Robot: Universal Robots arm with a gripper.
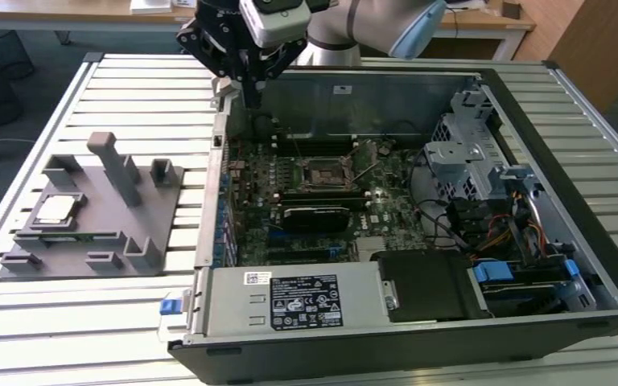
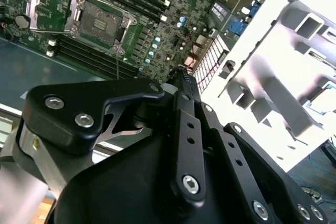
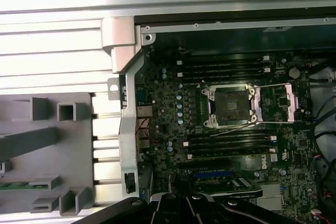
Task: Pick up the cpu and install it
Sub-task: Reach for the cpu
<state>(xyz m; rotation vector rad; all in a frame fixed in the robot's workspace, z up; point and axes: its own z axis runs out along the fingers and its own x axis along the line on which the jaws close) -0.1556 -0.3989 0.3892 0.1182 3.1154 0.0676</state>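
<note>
The table (image 1: 30, 314) is pale grey-white, striped by long slats. At nine o'clock from the computer case (image 1: 395, 354), black outside and silver inside, the fixture (image 1: 148, 229) is plain mid-grey, and the cpu (image 1: 54, 211) on it is silvery with a pale beige edge. The motherboard (image 1: 389, 181) is dark green. The gripper (image 1: 253, 96) is matte black and the arm (image 1: 385, 24) silver-grey. Clips (image 1: 492, 271) at the case's four o'clock are blue.

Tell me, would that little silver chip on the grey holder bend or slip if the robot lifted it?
Probably stiff: the chip looks like a flat metal-topped square. Likely light, being thin and small beside the holder. Its smooth top might be slippery; lying flat, it shouldn't roll.
</note>
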